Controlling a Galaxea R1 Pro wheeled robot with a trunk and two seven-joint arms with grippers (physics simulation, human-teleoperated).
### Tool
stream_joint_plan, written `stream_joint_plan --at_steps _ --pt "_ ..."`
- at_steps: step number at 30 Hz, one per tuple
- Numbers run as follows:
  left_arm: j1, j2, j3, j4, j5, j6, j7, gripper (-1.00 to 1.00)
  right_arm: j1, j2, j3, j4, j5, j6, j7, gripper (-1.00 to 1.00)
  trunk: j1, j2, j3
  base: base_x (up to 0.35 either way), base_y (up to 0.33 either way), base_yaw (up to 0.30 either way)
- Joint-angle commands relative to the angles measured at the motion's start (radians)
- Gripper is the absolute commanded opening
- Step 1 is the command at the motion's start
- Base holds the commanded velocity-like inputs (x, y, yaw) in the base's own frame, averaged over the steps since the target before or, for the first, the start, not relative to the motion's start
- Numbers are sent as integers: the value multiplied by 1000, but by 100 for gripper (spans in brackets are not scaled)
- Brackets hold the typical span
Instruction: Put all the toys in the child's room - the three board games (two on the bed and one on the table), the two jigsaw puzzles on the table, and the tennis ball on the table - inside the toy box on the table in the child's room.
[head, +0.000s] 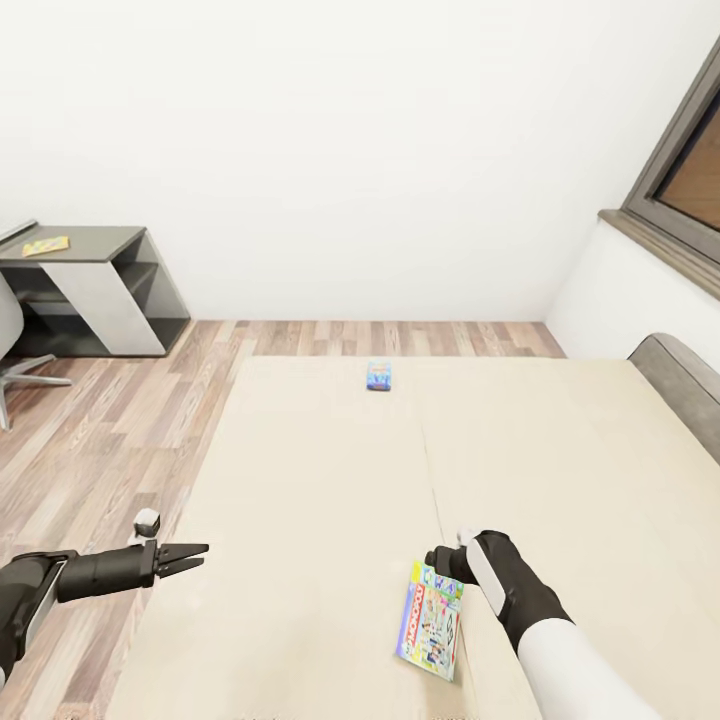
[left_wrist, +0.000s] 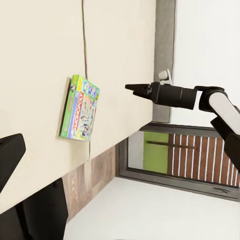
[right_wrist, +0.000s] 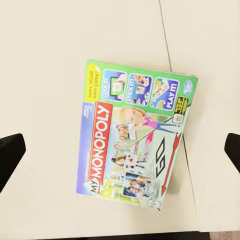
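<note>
Bare bed (head: 330, 470) all around the green-edged board game (head: 432, 620); open approach from above, right end effector (head: 447, 560) spread directly over it.

Right end effector (head: 440, 560) spread wide; left end effector (head: 196, 556) open.

Flat on the beige bed (head: 330, 470): green-edged Monopoly box (head: 432, 620) near its front edge, small blue box (head: 379, 376) far off. Yellowish puzzle (head: 45, 245) on the far-left desk (head: 100, 242).
</note>
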Motion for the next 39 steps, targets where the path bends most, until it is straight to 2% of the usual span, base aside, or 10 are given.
stream_joint_plan --at_steps 1,16,23,39 --pt "-1 0 2 -1 -7 10 -7 100 0 0 -3 -3 -12 3 -9 100 0 -2 -3 0 0 0" --pt "-1 -1 0 5 -7 4 -7 100 1 -2 -3 -6 -15 1 -11 100 0 -2 -28 0 0 0" --pt "0 -13 0 8 -8 -3 -7 100 4 -3 -4 -6 -15 1 -9 100 0 -2 -40 0 0 0" --pt "1 -17 -1 9 -8 5 -7 100 3 -6 -7 -4 -7 2 -9 100 0 -2 -66 0 0 0"
